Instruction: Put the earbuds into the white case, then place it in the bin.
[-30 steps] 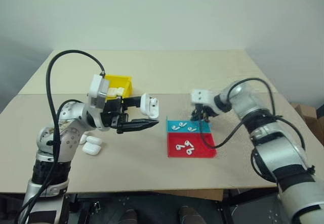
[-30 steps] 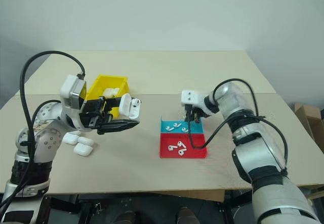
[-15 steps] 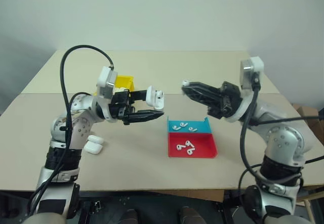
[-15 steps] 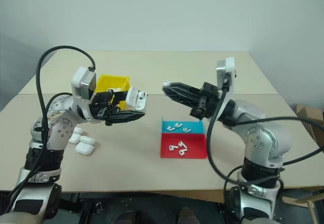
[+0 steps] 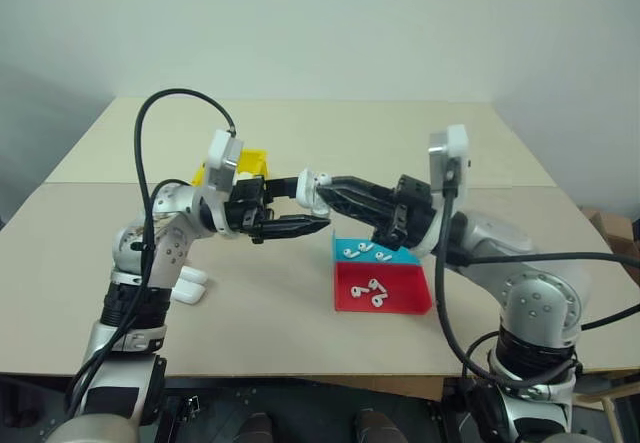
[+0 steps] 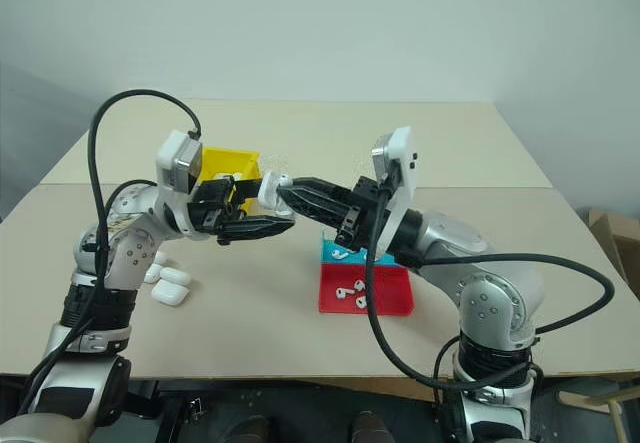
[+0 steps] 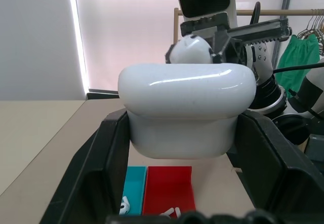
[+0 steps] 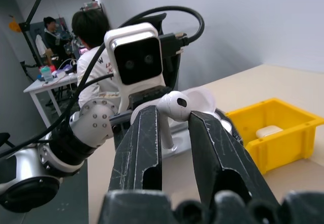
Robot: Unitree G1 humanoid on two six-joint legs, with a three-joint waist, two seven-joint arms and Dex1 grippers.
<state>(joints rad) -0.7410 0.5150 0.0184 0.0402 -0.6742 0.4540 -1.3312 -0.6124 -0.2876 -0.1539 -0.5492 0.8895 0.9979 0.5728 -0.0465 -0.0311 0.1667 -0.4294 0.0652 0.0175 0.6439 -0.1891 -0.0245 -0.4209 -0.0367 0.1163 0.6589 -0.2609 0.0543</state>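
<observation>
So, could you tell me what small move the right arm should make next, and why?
Probably ease the right gripper slightly forward and down to seat the earbud in the open white case. The left gripper holds that case up, and the earbud's head sits just at its opening.

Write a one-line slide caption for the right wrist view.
Right gripper pinches an earbud by its head, bringing it to the open white case held by the left gripper, yellow bin behind.
</observation>
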